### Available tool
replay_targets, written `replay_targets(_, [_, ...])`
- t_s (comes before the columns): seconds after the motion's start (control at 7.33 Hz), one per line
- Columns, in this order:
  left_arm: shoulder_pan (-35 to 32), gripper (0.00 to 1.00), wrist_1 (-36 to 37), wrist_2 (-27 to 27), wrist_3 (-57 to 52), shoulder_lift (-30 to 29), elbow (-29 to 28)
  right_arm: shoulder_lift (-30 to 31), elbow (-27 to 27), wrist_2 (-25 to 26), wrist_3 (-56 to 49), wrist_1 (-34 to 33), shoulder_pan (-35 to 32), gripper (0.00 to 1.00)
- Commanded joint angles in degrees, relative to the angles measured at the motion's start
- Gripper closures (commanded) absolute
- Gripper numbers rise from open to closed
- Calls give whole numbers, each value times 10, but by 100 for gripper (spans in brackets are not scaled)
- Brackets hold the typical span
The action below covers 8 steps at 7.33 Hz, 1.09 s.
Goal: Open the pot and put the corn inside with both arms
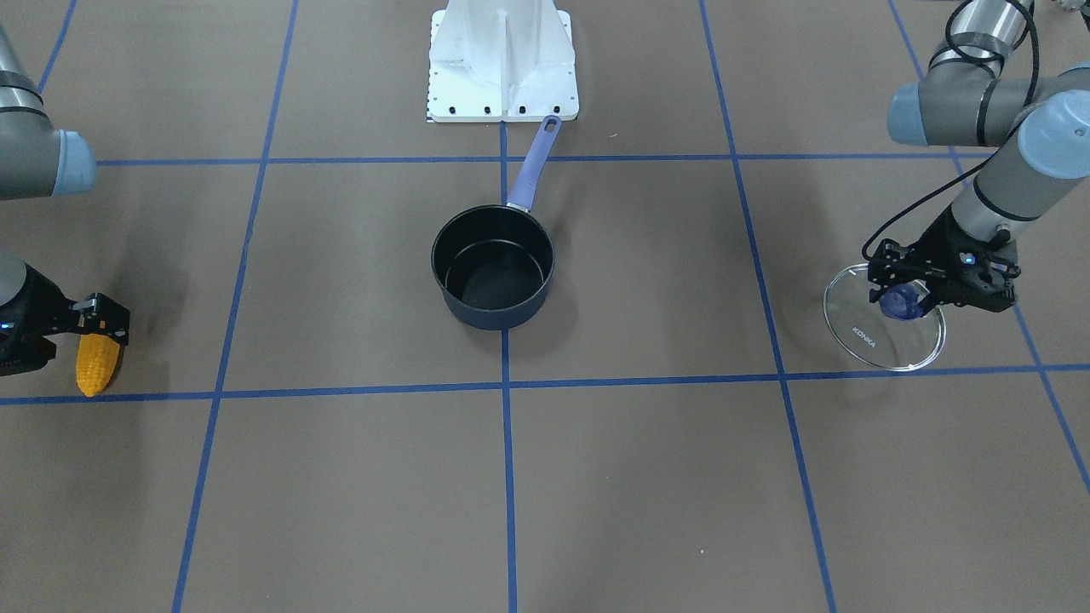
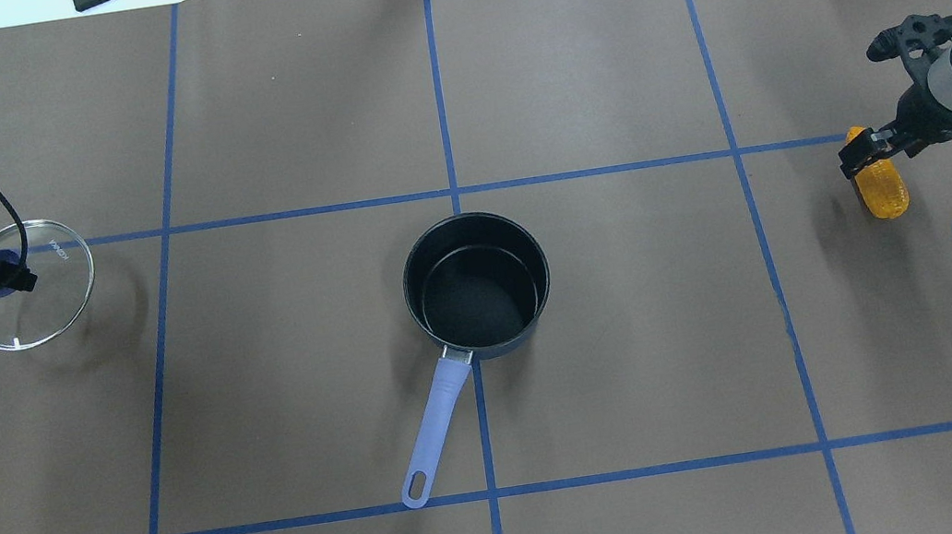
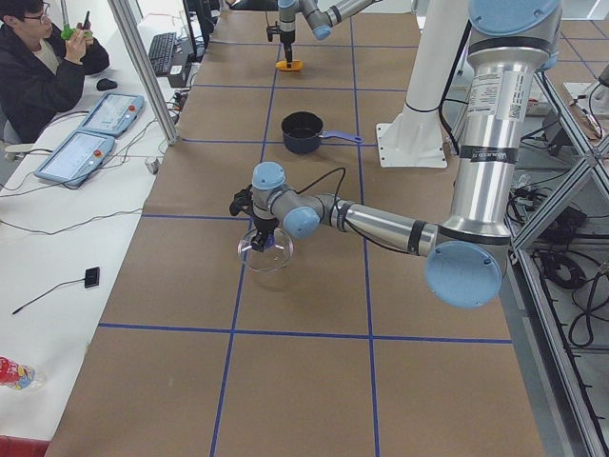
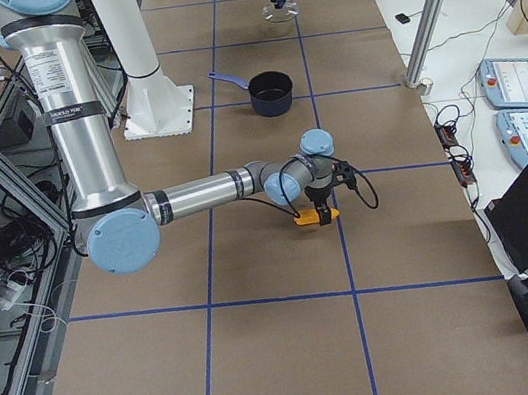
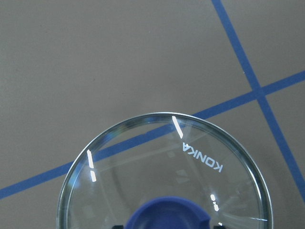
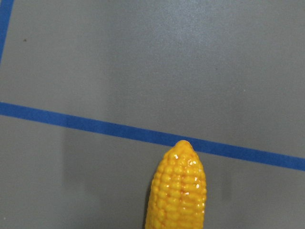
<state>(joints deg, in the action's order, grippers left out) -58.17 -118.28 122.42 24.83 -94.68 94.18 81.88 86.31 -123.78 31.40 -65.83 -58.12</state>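
Corn (image 2: 882, 189): where do you have it?

On my screens it is far out on the robot's right side of the table (image 2: 638, 356), well apart from the pot (image 2: 471, 300). My right gripper (image 2: 865, 152) is still open, closing on its thick end, and the taper points down. The cob is still lying on the paper.

And the other arm?

My left gripper (image 1: 904, 296) is closed around the purple knob (image 5: 167, 212) of the glass lid (image 1: 860, 336), out on the opposite side. The pot stands open and empty in the middle, handle (image 2: 438, 417) toward the base.

What worries you?

The grip, mainly. I'm about to hold the cob by one end only, and the bumpy plastic looks slick, so a quick swing toward the pot could let it pivot or slip out. If I carry it low, the tip may catch the rim and shove the light pot along the paper. If I drop it from too high, I'd expect it to bounce out. The lid is glass, so a loose pinch on that rounded knob risks a hard landing.
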Motion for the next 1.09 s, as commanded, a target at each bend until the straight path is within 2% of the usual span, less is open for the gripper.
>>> replay_targets(0.0, [2, 62, -21, -21, -1, 4, -25, -1, 1, 1, 2, 0, 2, 13])
replay_targets(0.14, [3, 61, -34, -21, 0, 4, -34, -1, 1, 0, 12, 0, 2, 30])
replay_targets(0.55, [3, 61, -34, -21, 0, 2, -36, -1, 3, 0, 14, 0, 2, 70])
replay_targets(0.95, [3, 61, -34, -21, -2, 1, -39, 6, 0, -1, 16, 8, 1, 100])
